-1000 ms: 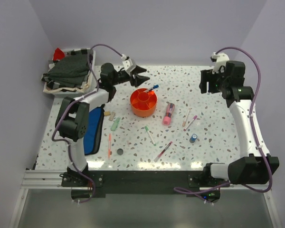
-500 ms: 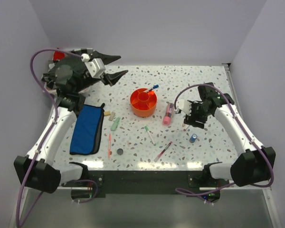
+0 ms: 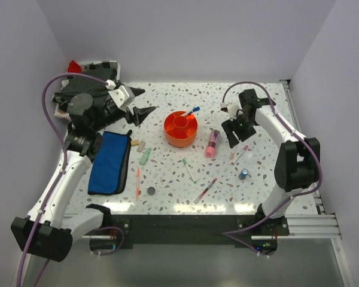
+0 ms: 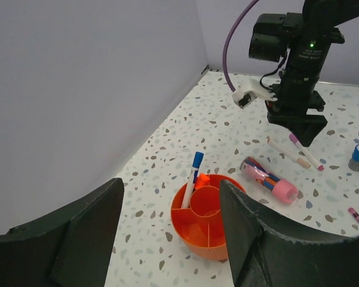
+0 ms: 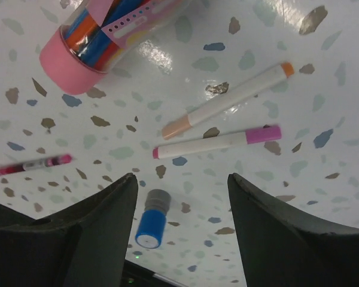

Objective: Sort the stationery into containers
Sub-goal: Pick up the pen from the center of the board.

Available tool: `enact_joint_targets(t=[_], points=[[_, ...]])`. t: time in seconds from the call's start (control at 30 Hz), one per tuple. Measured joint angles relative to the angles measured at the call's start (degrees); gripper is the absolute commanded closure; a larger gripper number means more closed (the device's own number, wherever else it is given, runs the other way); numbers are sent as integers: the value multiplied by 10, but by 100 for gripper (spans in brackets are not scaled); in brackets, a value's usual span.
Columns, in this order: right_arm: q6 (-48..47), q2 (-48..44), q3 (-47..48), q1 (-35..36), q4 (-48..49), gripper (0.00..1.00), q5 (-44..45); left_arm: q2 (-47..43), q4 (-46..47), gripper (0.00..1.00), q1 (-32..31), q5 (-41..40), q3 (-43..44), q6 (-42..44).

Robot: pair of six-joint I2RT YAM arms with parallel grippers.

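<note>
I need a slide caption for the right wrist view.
Open right gripper above an orange-tipped marker, a pink-tipped marker, a pink tube and a blue cylinder.

— What's different?
— The right gripper comes in from the far right corner, above the pink-capped marker.
— The left gripper?
— Further left of the orange organiser.

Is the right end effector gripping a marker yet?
No, the right end effector is open; the pink-capped marker and orange-capped marker lie loose on the table.
</note>
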Motion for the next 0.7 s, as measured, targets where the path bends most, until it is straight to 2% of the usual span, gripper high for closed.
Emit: enact_joint_targets(t=[0.07, 0.13, 0.17, 0.3, 0.43, 0.7], points=[[91, -12, -14, -4, 0, 47, 2, 0, -14, 30, 0, -5, 0, 6], [174, -21, -29, -11, 0, 48, 2, 0, -25, 30, 0, -8, 0, 15], [212, -24, -35, -16, -3, 53, 3, 1, -28, 30, 0, -9, 0, 18], [319, -17, -41, -35, -3, 62, 8, 9, -37, 30, 0, -13, 0, 30], [397, 7, -34, -38, -4, 62, 37, 23, -45, 30, 0, -15, 0, 33], [475, 58, -28, -48, -12, 58, 86, 52, -73, 30, 0, -17, 4, 47]])
